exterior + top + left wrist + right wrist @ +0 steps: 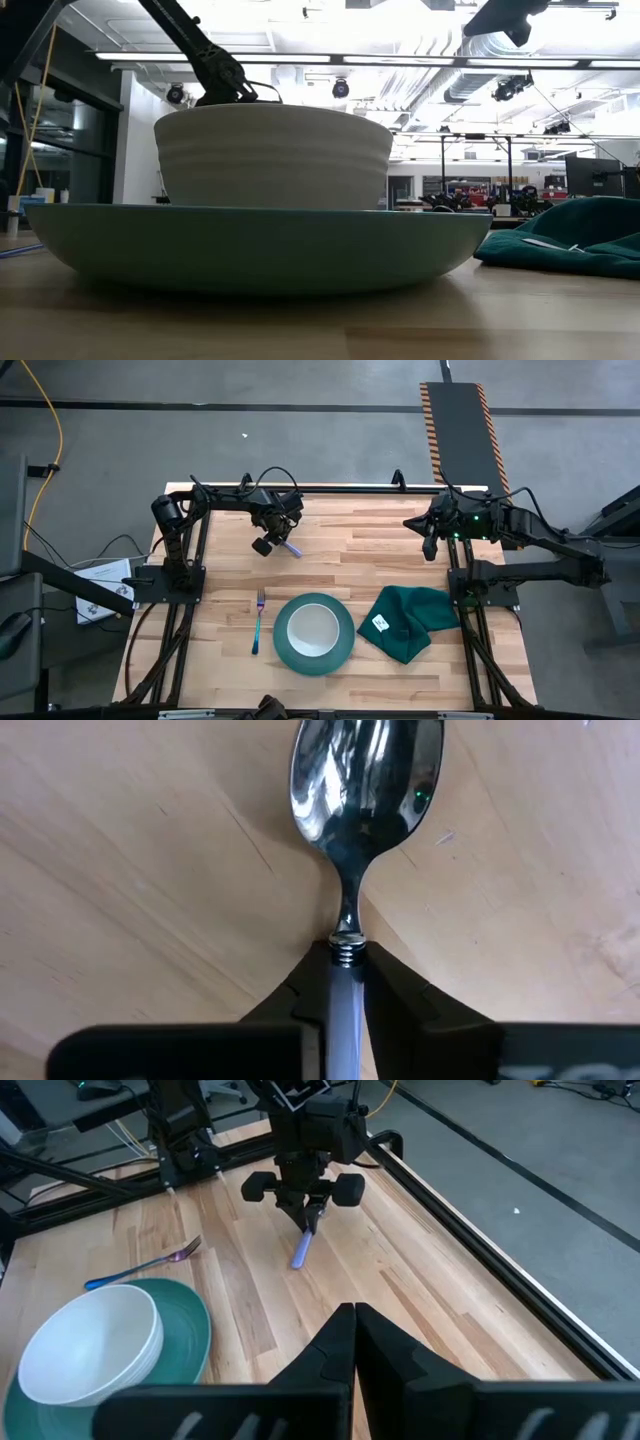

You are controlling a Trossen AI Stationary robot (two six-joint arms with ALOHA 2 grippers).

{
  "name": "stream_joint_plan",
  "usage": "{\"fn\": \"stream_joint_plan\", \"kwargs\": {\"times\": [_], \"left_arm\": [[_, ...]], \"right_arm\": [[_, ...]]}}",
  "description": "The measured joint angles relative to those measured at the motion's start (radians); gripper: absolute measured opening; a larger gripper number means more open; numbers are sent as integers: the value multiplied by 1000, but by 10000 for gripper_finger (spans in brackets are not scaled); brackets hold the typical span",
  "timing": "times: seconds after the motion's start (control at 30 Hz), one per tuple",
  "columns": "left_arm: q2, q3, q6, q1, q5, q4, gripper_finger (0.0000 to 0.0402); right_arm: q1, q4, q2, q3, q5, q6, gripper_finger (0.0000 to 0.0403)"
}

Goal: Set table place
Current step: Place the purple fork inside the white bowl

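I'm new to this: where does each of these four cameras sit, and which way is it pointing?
High view: above, looking straight down on the table; both arms show.
Low view: at tabletop height, facing the teal plate and white bowl; one arm reaches in from above.
Left wrist view: on the left arm, looking along the left gripper, shut on the spoon.
Right wrist view: on the right arm, past the shut right gripper, facing the left arm.
Shared: the high and right wrist views both show the fork.

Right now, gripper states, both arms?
Left gripper: closed on the spoon handle, over the far side of the table.
Right gripper: shut, holding nothing, parked at the table's far right corner.
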Motion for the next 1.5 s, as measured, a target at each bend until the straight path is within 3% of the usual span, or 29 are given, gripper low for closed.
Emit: {"fn": "stream_joint_plan", "kwargs": {"times": [0.23, 0.73, 1.13, 1.5], "left_arm": [[1, 0, 8, 0, -4, -3, 53], [8, 37, 82, -1, -26, -44, 44], [3, 47, 178, -1, 19, -45, 44], [-66, 75, 290, 21, -44, -72, 41]], "right_arm": [[0, 0, 0, 0, 1, -4, 0], [0, 5, 0, 0, 2, -16, 0], [0, 16, -1, 0, 2, -27, 0], [0, 16, -3, 0, 1, -27, 0]]}}
